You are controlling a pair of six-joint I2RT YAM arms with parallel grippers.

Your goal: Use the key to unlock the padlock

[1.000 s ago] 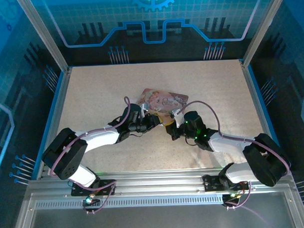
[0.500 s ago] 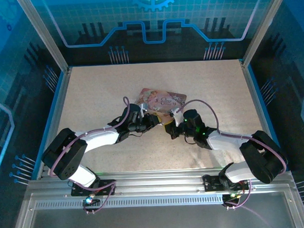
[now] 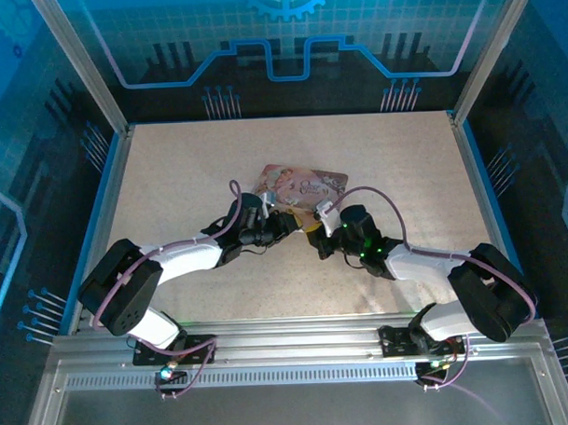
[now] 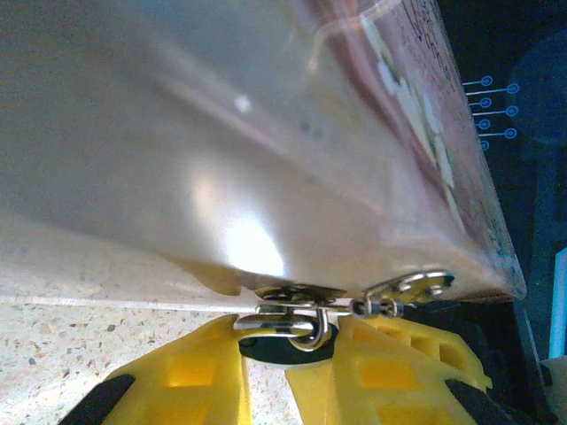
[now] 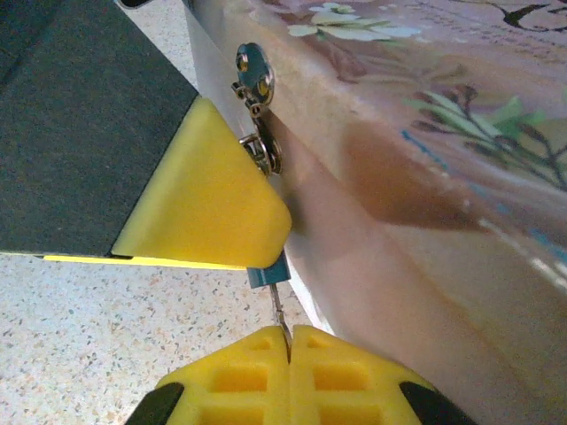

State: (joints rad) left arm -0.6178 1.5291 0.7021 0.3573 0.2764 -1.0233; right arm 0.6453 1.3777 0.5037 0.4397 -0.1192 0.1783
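Currently left gripper, narrowly parted, pinches the padlock at the near side of the tin, while right gripper is clamped tight on the key.

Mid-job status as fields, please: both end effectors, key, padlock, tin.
left end effector: closed on the padlock, fingers on either side of it
right end effector: shut on the key
key: thin shaft points at the padlock's underside, tip meeting it; insertion depth cannot be told
padlock: hangs at the hasp on the tin's side wall; shackle not seen open
tin: pink, illustrated lid, lying on the table between the two arms
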